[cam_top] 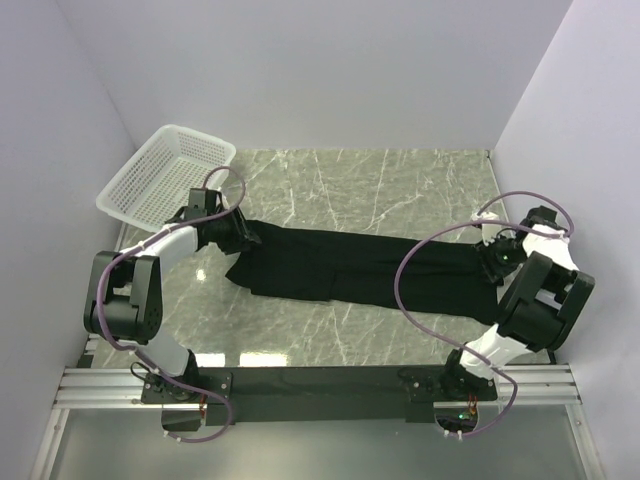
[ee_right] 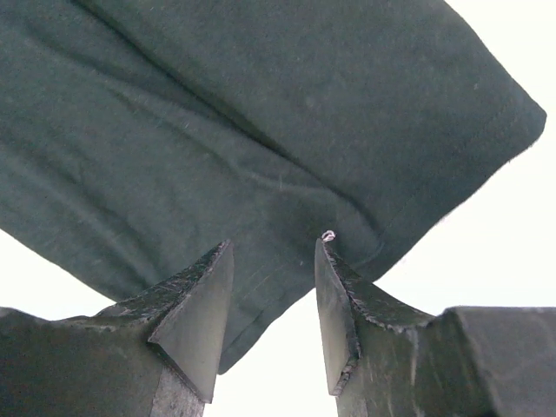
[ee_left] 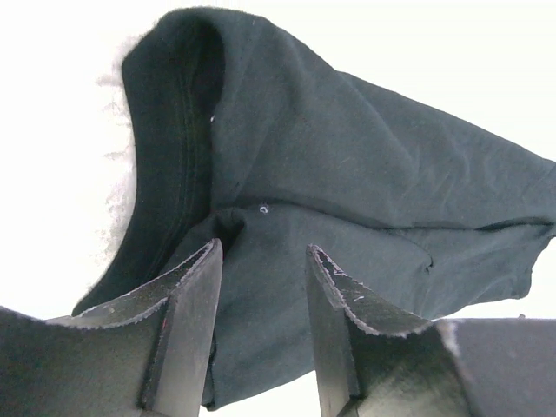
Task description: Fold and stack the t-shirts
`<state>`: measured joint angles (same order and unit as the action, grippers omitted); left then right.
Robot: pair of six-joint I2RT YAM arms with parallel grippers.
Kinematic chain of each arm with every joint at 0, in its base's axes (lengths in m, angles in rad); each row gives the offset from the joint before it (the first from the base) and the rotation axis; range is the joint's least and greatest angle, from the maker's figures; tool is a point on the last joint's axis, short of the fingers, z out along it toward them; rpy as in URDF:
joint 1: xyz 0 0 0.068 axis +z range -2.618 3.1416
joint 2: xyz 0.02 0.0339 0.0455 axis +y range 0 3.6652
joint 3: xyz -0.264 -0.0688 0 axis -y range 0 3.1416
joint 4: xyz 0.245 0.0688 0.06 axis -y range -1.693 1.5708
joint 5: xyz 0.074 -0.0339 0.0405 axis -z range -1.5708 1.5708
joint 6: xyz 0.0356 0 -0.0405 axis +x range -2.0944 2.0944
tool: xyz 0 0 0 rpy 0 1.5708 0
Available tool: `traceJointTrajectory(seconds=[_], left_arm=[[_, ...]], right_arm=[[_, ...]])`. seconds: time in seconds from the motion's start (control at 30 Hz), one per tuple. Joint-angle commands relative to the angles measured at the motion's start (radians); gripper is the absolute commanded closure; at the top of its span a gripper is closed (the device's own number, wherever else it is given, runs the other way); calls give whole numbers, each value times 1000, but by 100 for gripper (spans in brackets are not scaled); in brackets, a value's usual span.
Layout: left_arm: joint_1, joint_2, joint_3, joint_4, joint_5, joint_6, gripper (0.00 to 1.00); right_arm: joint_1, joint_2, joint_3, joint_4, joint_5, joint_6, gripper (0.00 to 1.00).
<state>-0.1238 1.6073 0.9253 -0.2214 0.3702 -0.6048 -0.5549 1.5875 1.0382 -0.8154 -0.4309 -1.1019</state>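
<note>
Black t-shirt [cam_top: 350,270] lies stretched on the counter [cam_top: 400,185] between left pincer [ee_left: 261,248] and right pincer [ee_right: 274,241] (both part open over the cloth, holding nothing), seemingly to flatten it for folding.

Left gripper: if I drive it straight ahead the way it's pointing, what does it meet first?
The black t-shirt: its bunched cloth lies straight ahead of the left gripper, beyond its open fingertips. It may be touching the cloth as it stands; depth is unclear from the wrist view.

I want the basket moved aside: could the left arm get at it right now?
Probably yes: the white basket sits close to the left pincer, nothing between, and its fingers are open and empty.
</note>
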Motion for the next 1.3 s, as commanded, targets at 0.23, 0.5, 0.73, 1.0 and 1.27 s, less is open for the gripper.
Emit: traceJointTrajectory(seconds=[0.23, 0.5, 0.73, 1.0, 1.27], left_arm=[[1, -75, 24, -59, -40, 39, 50], [1, -113, 0, -76, -43, 27, 51], [1, -115, -14, -67, -24, 13, 51], [1, -101, -14, -58, 4, -16, 51], [-4, -44, 6, -59, 0, -55, 56]], right_arm=[[70, 52, 10, 114, 96, -41, 50], [72, -27, 6, 62, 77, -105, 55], [75, -38, 0, 50, 99, -187, 48], [116, 40, -18, 122, 150, -199, 48], [119, 55, -10, 128, 139, -193, 67]])
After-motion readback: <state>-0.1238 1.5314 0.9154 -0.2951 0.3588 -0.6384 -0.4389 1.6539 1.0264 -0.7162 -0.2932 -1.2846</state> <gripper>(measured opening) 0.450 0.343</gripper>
